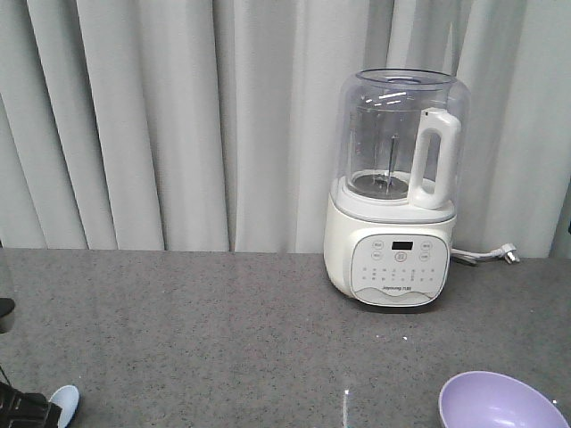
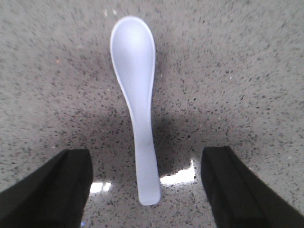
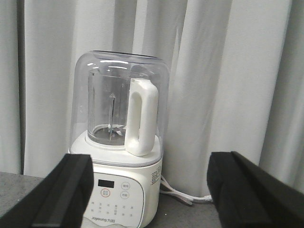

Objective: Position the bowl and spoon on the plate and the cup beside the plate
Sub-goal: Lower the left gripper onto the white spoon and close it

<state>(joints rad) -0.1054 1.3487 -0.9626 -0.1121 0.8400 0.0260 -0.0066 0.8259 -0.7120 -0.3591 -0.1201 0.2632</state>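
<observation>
Left fingers (image 2: 52, 190) spread wide, straddling handle of spoon (image 2: 135, 85) lying on tabletop (image 2: 247, 71), apparently lined up for pickup. Right fingers (image 3: 57, 190) apart, empty, facing blender (image 3: 118, 190). Bowl (image 1: 500, 406) well right of spoon; plate, cup unseen.

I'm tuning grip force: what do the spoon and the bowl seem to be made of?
The spoon looks like pale-blue plastic, possibly melamine: opaque, uniform colour, smooth with a soft sheen. The bowl looks like lavender plastic, smooth and satin, with a thin rim; ceramic cannot be ruled out.
</observation>
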